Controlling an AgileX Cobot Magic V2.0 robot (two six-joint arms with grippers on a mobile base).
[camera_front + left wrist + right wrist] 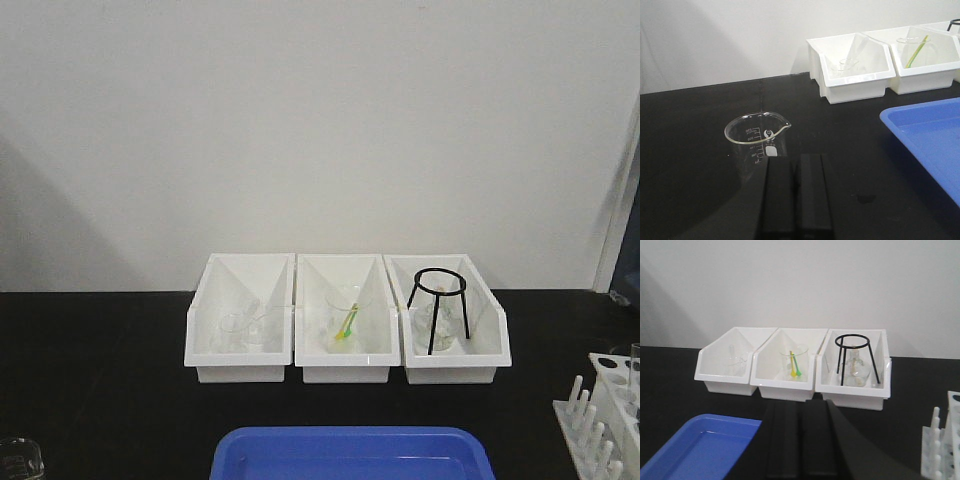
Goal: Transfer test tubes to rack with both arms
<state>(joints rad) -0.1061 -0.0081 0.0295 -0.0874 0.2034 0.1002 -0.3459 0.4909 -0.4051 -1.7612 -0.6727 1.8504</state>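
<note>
Right of the blue tray (352, 452), the rack (605, 415) stands at the surface's edge within the right arm's reach, apparently holding one test tube (636, 365), while both grippers (796, 197) (801, 440) rest pressed together, empty.

rack (603, 420) cut off at right edge (tubes in it unclear), tray (350, 455) cropped below

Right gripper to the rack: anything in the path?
Nothing visible. In the right wrist view the right gripper, fingers together, has bare black table between it and the rack at its right. The blue tray sits on the opposite side.
</note>
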